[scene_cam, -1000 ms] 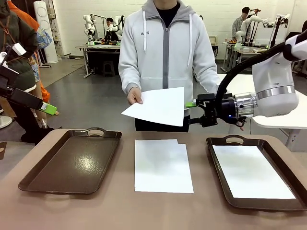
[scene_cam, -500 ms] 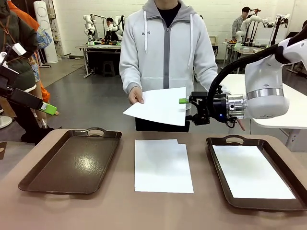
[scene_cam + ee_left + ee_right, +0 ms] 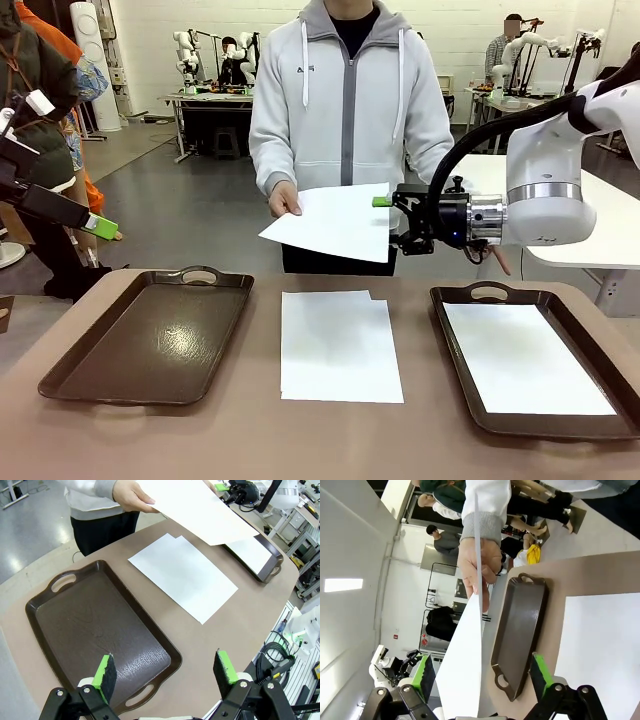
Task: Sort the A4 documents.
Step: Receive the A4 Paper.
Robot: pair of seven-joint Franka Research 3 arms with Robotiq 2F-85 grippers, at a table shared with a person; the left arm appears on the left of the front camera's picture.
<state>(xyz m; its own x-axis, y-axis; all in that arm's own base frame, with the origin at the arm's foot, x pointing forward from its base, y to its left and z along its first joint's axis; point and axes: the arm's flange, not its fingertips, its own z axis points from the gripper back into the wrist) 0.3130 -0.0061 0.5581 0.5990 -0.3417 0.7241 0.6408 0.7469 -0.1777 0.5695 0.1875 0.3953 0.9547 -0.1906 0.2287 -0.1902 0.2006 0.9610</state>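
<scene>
right pincer (image 3: 387,224) spread astride held A4 sheet (image 3: 330,222) edge, lower fingertip hard to make out behind it, left pincer (image 3: 165,666) spread, well apart

You're in a robotics lab, an open hall. It has a bare grey floor (image 3: 180,215) and plain white walls (image 3: 140,40). A person (image 3: 232,55) sits at a far workbench (image 3: 205,100) loaded with equipment. A white research arm (image 3: 545,170) trailing a black cable (image 3: 468,150) reaches over your brown table (image 3: 250,440).

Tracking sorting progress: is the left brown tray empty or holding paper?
Empty: the left tray shows a bare dark bottom in the front and left wrist views.
</scene>
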